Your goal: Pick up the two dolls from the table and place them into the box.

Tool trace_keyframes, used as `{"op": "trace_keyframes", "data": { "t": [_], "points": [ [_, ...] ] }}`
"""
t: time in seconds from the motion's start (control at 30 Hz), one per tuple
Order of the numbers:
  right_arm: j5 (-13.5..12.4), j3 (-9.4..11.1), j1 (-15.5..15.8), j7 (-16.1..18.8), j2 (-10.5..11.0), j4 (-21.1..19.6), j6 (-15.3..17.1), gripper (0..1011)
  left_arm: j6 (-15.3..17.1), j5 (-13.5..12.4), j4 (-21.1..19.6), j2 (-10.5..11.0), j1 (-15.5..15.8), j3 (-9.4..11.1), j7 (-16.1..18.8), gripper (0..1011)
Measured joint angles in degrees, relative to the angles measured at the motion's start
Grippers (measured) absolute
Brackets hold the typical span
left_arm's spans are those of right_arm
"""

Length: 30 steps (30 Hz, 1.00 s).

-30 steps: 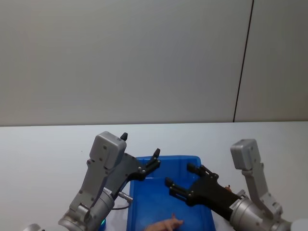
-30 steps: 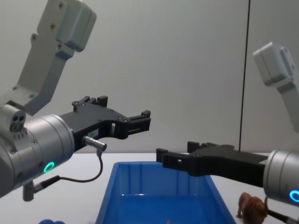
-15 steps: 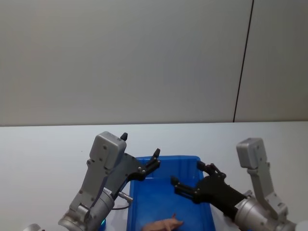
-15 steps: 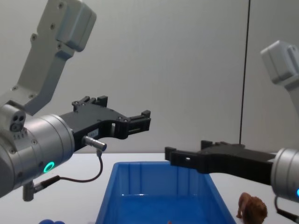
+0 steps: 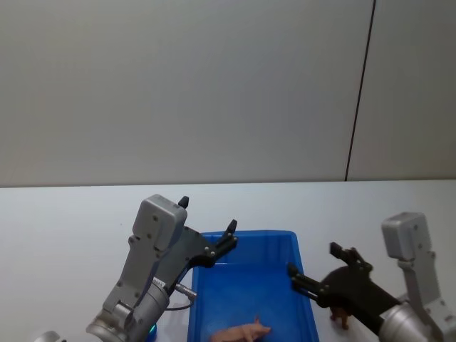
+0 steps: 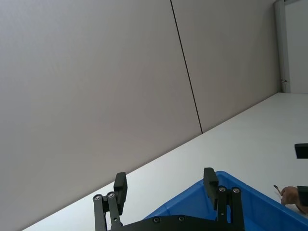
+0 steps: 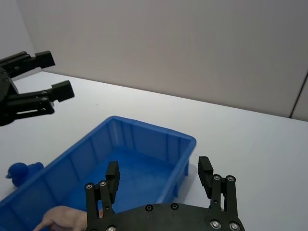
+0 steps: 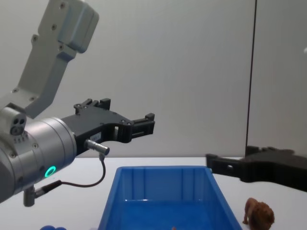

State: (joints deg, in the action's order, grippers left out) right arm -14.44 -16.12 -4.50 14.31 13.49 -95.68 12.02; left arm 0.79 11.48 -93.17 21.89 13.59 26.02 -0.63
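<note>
The blue box (image 5: 251,234) stands on the white table (image 5: 64,228) in front of me. A pale pink pig doll (image 5: 241,332) lies inside it near the front; the right wrist view catches it too (image 7: 62,219). The brown lion doll (image 8: 258,213) stands on the table just right of the box, partly covered in the head view (image 5: 340,315). My right gripper (image 5: 313,261) hovers open above the box's right wall and the lion, holding nothing. Over the box's back left corner my left gripper (image 5: 226,239) hangs open and empty.
A small blue toy (image 7: 19,172) sits on the table left of the box. Bare tabletop stretches behind the box as far as a plain grey wall.
My right gripper has moved right, from over the box's middle to its right wall above the lion. The pig is still only partly in sight in the box. The left arm has not moved.
</note>
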Motion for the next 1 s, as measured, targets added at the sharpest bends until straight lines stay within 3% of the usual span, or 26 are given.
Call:
{"op": "trace_keyframes", "data": {
  "t": [0.47,1.0],
  "points": [
    [0.0,1.4,4.2,-4.6,3.4,-3.8,2.3,1001,0.0,0.0,0.0,0.0,0.0,0.0,0.0,1001],
    [1.0,1.6,4.9,-5.0,4.0,-1.9,3.0,1001,0.0,0.0,0.0,0.0,0.0,0.0,0.0,1000]
  ]
}}
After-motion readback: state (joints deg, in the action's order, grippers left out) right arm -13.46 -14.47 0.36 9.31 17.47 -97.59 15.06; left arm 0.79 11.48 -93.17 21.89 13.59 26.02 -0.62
